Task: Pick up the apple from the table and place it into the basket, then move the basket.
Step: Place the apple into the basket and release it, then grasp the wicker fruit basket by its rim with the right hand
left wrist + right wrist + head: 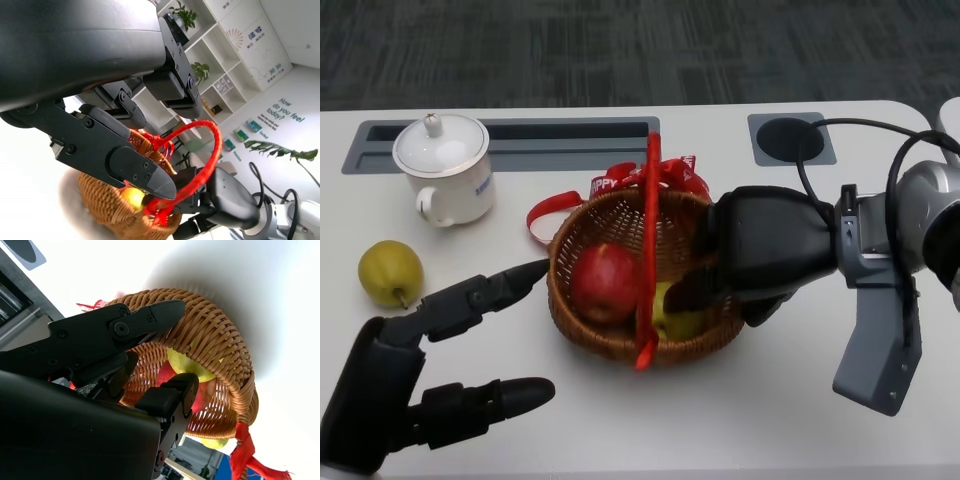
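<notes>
Stretching across the whole scene, the white tabletop (740,410) carries a long grey recessed tray (560,140) along its far edge and a grey cable port (792,138) toward the far right corner, with a black cable (880,125) of the right arm (910,230) looping past it. Near the middle sits the wicker basket (582,330), its red handle (649,250) arching over the top and a red ribbon (620,185) tied at its far rim. The right hand (760,255) reaches over the basket's right rim with one finger inside and the other outside the wall; the right wrist view shows them open astride the rim, a yellow-green apple (187,365) beside the inner one, though whether they actually grip the rim I cannot tell. The left hand (430,370) hovers near the front left corner, fingers apart and holding nothing, one fingertip (525,272) just at the basket's left wall. A white lidded cup (444,170) stands toward the far left edge. Inside the basket's left half lies a red apple (607,283). A yellow-green pear-like fruit (390,272) lies on the tabletop near the left edge, beside the left hand.
</notes>
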Controlling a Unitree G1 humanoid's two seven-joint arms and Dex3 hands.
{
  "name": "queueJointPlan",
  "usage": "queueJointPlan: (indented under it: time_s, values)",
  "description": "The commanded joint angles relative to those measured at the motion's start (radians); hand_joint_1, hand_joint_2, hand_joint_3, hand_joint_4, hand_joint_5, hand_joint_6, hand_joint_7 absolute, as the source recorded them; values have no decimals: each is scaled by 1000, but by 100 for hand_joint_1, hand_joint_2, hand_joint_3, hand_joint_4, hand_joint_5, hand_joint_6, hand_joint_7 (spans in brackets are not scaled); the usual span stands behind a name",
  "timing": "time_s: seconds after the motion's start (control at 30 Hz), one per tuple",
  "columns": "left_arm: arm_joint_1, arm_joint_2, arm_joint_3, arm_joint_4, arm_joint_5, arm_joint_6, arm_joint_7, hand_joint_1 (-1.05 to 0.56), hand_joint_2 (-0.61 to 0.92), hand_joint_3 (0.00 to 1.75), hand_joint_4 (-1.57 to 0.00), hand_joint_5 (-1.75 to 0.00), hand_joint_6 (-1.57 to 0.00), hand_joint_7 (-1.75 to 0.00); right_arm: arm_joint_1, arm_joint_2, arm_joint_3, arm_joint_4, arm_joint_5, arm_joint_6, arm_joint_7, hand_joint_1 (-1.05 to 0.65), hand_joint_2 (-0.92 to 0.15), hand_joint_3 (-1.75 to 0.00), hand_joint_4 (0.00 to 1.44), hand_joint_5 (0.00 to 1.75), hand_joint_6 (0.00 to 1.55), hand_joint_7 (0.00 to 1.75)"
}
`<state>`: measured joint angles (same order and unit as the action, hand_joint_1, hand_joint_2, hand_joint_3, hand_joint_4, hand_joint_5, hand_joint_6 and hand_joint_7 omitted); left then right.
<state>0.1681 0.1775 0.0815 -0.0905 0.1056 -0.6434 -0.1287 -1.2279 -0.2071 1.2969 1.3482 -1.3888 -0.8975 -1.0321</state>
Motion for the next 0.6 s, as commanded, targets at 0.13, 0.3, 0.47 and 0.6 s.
queueJointPlan:
  time_s: [0.13, 0.3, 0.47, 0.6]
  values:
    - [3, -20, 1, -20, -1, 1, 27, -43, 78, 0, -86, -2, -74, 0, -1, -5, 139, -17, -95, -64, 24, -66, -91, -1, 107, 3, 97, 3]
    - [8, -30, 8, -33, -18, 9, 24, -43, 78, 0, -89, -3, -74, 0, -14, -18, 198, -39, -112, -95, -78, -66, -90, -1, 110, 3, 101, 3]
    - [-6, -25, 24, -22, -32, -1, 21, -46, 80, 1, -91, -3, -74, 0, -22, -31, 210, -43, -113, -116, -155, -68, -91, -1, 120, 6, 110, 5]
    - [-15, -19, 36, -12, -34, -9, 19, -46, 80, 0, -91, -2, -74, 0, -27, -27, 181, -28, -92, -124, -151, -66, -90, -1, 120, 4, 110, 2]
